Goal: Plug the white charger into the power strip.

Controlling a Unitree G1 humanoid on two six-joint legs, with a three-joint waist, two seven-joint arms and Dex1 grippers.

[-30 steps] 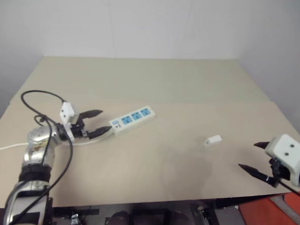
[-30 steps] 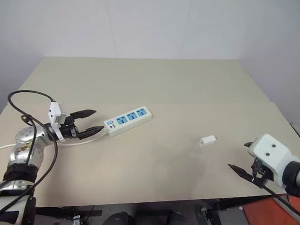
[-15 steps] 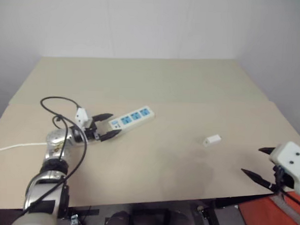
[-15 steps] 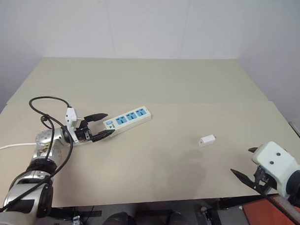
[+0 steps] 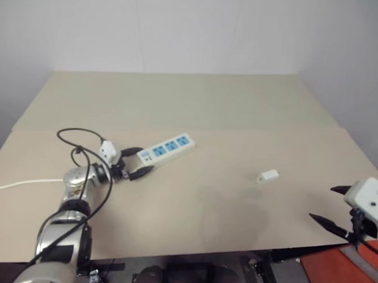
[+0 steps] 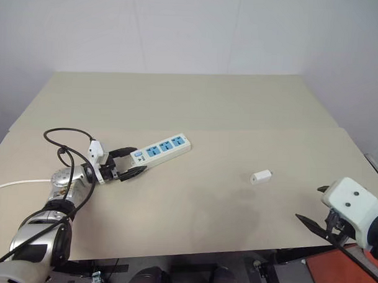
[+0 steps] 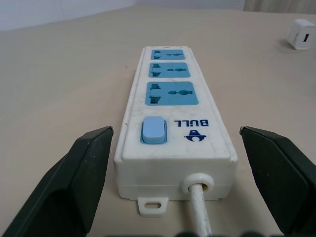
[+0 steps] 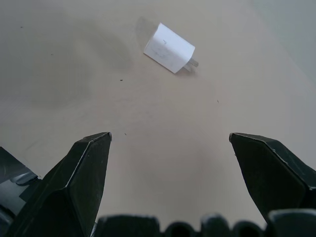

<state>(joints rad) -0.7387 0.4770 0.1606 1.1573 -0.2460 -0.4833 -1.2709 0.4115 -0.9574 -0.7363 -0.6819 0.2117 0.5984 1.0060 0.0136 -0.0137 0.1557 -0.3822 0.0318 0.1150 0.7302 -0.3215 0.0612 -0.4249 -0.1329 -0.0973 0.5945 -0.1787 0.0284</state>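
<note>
Bare table (image 5: 196,104) (wide) surrounds the white charger (image 5: 268,176)

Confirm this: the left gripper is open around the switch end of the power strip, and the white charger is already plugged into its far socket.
Wrong about the white charger: it lies loose on the table, apart from the power strip, as the right eye view shows. The left gripper is open at the switch end.

Your left tool (image 7: 173,182) stands spread wide, fingers (image 7: 74,182) flanking the power strip's (image 7: 173,138) cord end on the tabletop (image 7: 59,74).
</note>
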